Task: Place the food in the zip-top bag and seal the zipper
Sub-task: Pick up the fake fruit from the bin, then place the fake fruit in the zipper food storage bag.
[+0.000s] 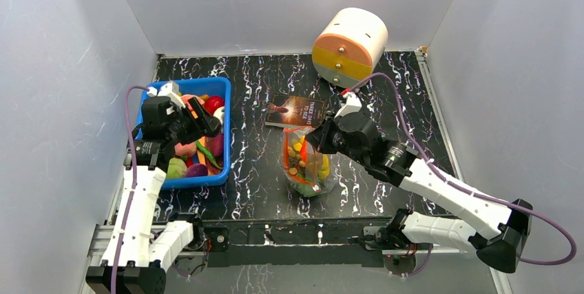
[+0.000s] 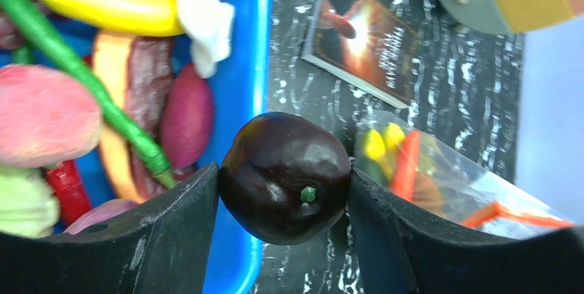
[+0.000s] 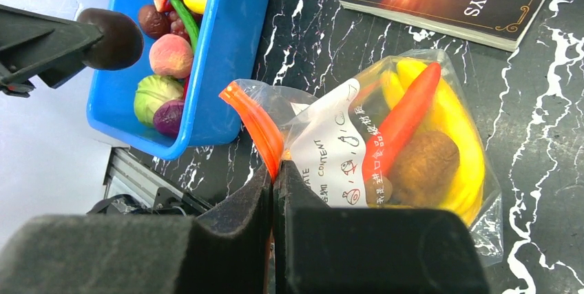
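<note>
Left wrist: dark plum (image 2: 286, 170) pinched inside left hand (image 2: 284, 182), zip-top bag (image 2: 447, 177) just beyond.

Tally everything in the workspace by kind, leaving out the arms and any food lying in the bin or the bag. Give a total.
blue bin: 1
zip-top bag: 1
book: 1
round drawer box: 1
dark purple fruit, held: 1
Total: 5
</note>
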Motion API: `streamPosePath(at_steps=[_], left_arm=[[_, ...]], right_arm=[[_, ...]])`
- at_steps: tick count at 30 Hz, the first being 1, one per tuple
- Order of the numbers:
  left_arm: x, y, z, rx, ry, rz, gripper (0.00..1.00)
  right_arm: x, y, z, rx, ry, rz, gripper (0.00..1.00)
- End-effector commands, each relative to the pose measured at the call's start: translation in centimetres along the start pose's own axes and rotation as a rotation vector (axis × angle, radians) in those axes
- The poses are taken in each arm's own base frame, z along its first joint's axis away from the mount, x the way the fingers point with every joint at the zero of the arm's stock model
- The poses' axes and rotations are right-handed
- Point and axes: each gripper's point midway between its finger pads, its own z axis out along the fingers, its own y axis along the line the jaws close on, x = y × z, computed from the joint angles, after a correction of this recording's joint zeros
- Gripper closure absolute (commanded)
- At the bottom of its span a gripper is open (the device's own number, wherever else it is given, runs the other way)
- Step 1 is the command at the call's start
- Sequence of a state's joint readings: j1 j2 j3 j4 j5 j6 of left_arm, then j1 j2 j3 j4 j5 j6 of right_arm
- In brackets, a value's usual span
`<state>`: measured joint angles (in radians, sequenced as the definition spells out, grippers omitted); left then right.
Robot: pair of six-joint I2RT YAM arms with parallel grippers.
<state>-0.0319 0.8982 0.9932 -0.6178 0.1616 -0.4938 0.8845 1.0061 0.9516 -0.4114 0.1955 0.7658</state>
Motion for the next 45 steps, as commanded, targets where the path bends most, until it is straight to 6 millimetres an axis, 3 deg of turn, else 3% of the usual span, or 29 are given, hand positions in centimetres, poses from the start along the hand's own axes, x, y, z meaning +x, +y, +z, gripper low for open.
streamPosePath(at_steps=[1,16,27,32,36,40,45], left_arm=[[-0.5,-5.2,-2.0,0.266,0.02,0.011,0.66],[2.3,-13.5,-4.3,0.757,0.064,0.042,0.69],[9.7,-18.4,-3.5,0.881,0.198,0.142,0.69],[13.5,-19.7,-2.3,0.877,0.271,0.185,0.69],[15.1,-20.0,-1.0,0.831,0.272,0.233,0.69],[15.7,-20.1,0.4,0.751,0.257,0.282,0.71],[14.9,-19.3,2.5,0.588,0.195,0.285,0.7]], right_arm=[[-2.3,3.0,-0.1,-0.095,-0.064,0.032,1.0],[-2.6,4.6,0.1,-0.149,-0.048,0.06,1.0],[-2.8,5.0,-0.1,-0.162,-0.048,0.059,1.0],[-2.9,5.1,-0.3,-0.17,-0.053,0.057,1.0],[-2.5,5.2,-0.4,-0.183,-0.038,0.049,1.0],[-2.3,5.6,-0.7,-0.216,-0.029,0.042,1.0],[-1.7,6.2,-1.0,-0.259,-0.003,0.031,1.0]])
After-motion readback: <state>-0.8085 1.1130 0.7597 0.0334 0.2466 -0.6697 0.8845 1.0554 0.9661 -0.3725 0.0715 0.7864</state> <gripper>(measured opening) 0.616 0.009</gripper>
